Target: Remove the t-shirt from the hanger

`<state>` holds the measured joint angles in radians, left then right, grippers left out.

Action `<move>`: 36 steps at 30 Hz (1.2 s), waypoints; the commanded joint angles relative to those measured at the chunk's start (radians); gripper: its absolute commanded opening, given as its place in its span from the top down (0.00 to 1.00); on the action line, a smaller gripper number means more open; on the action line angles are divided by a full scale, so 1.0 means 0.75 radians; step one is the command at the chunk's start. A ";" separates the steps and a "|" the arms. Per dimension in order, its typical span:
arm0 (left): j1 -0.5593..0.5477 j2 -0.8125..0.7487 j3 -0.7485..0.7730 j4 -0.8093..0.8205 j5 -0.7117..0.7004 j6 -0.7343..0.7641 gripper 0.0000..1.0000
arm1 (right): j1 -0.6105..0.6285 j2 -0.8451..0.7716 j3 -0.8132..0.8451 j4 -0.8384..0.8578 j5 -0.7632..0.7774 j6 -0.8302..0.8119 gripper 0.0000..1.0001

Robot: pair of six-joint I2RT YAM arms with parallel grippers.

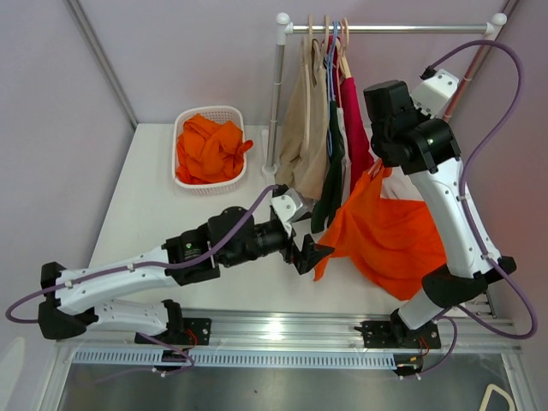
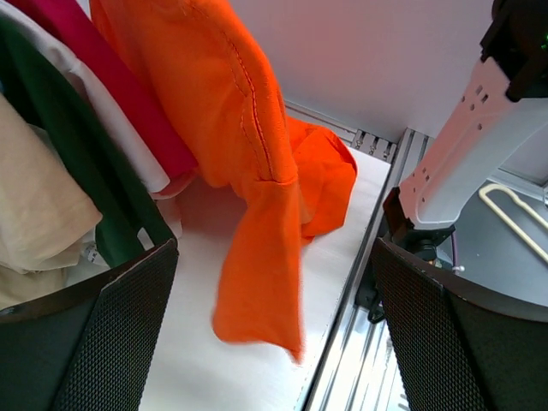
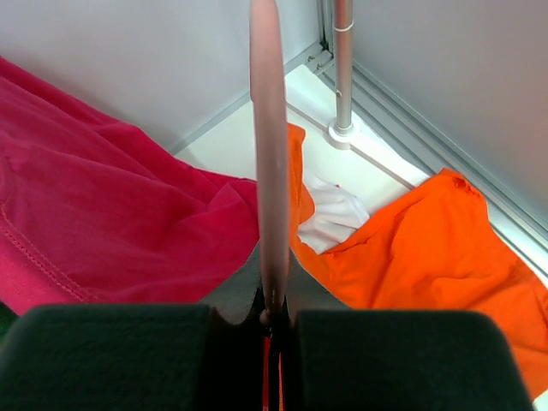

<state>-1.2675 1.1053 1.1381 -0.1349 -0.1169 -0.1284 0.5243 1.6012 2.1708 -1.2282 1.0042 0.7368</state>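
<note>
An orange t-shirt (image 1: 385,231) hangs off a thin pale hanger (image 3: 267,128) in front of the rack, its lower part resting on the white table. My right gripper (image 1: 378,164) is up at the shirt's top. In the right wrist view the right gripper (image 3: 274,312) is shut on the hanger's arm, with orange cloth (image 3: 428,257) beside it. My left gripper (image 1: 308,253) is open, low at the shirt's left edge. In the left wrist view an orange sleeve (image 2: 257,282) dangles between the spread fingers (image 2: 111,334) of the left gripper (image 2: 274,257), touching neither.
Beige (image 1: 304,128), dark green (image 1: 330,184) and crimson (image 1: 354,128) shirts hang on the rack bar (image 1: 402,28), close to the orange shirt's left. The rack pole (image 1: 276,94) stands behind. A white basket (image 1: 208,110) of orange clothes sits back left. A metal rail (image 1: 282,325) edges the table front.
</note>
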 commanded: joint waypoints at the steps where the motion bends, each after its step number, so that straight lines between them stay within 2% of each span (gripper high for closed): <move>1: -0.008 0.042 0.076 0.102 0.039 0.036 0.01 | 0.023 -0.094 0.002 0.116 0.101 0.016 1.00; 12: -0.008 0.289 0.264 0.100 0.121 -0.007 0.03 | 0.047 -0.118 0.026 0.144 0.066 -0.056 1.00; 15: -0.008 0.316 0.286 0.118 0.146 -0.029 0.34 | 0.052 -0.124 0.028 0.159 0.054 -0.060 1.00; 16: -0.008 0.322 0.297 0.114 0.146 -0.048 0.65 | 0.052 -0.126 0.030 0.167 0.058 -0.062 1.00; 17: -0.008 0.330 0.307 0.104 0.146 -0.058 0.85 | 0.052 -0.129 0.028 0.173 0.056 -0.078 1.00; 18: -0.010 0.340 0.319 0.074 0.138 -0.066 0.99 | 0.052 -0.129 0.026 0.181 0.060 -0.086 1.00; 23: -0.085 0.251 0.246 0.076 0.080 -0.015 0.99 | 0.007 -0.129 0.026 0.228 0.066 -0.148 1.00; 27: -0.169 0.157 0.209 -0.010 0.013 -0.021 0.99 | -0.089 -0.133 0.006 0.298 -0.001 -0.227 1.00; 32: -0.300 0.005 0.047 -0.027 -0.020 -0.115 0.99 | -0.239 -0.139 -0.023 0.339 -0.118 -0.256 1.00; 36: -0.347 -0.003 -0.108 0.065 0.025 -0.225 0.99 | -0.286 -0.139 -0.015 0.347 -0.183 -0.262 1.00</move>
<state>-1.4857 1.1118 1.1316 -0.1139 -0.1524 -0.2123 0.3370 1.5211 2.1475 -1.0817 0.8749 0.5510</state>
